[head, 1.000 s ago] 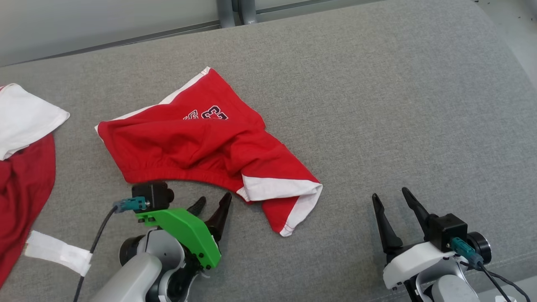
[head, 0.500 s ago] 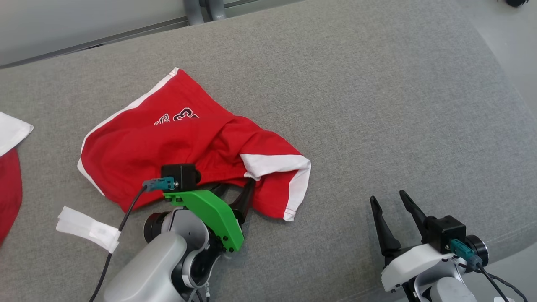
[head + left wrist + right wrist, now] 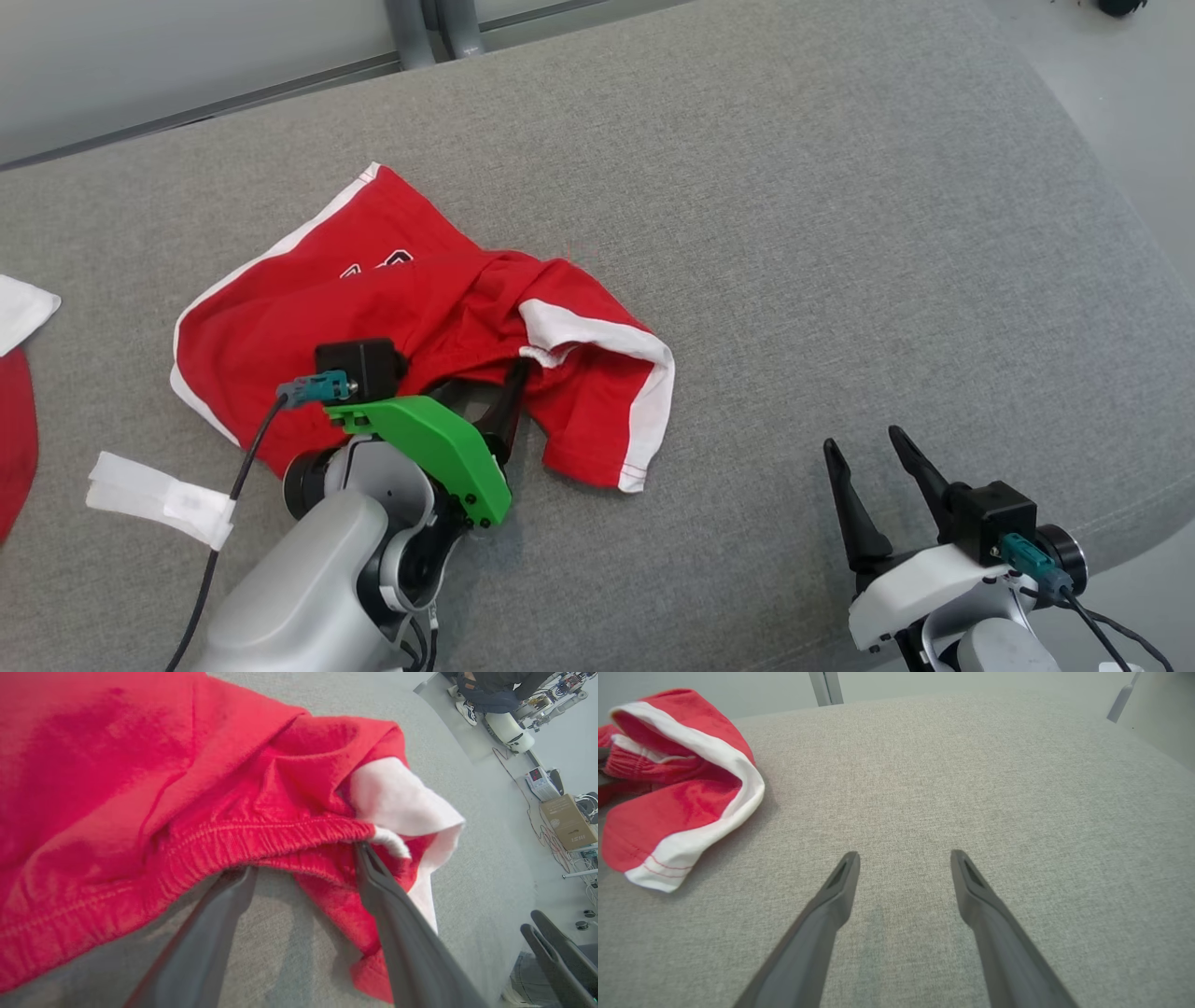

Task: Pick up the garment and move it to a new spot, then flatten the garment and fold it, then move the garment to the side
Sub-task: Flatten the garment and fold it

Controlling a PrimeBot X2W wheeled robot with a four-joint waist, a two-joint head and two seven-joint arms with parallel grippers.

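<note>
The garment (image 3: 308,317) is a pair of red shorts with white trim, lying crumpled on the grey cushion (image 3: 794,233). My left gripper (image 3: 481,383) is open at its near edge, fingers spread wide. In the left wrist view the elastic waistband (image 3: 261,835) lies across both fingertips (image 3: 364,858), bunched up over them, with bare cushion between the fingers. A white-trimmed leg (image 3: 691,788) of the garment shows at the left of the right wrist view. My right gripper (image 3: 864,441) is open above bare cushion to the garment's right, also seen open in its own view (image 3: 904,854).
Another red and white cloth (image 3: 14,373) lies at the left edge, with a white fabric strip (image 3: 159,495) near it. The cushion's rounded edge (image 3: 1148,280) drops to the floor on the right. Grey metal legs (image 3: 434,28) stand behind.
The camera has shifted. My left gripper has moved forward into the garment's waistband and pushed it up, bunching the cloth. The right gripper has stayed put.
</note>
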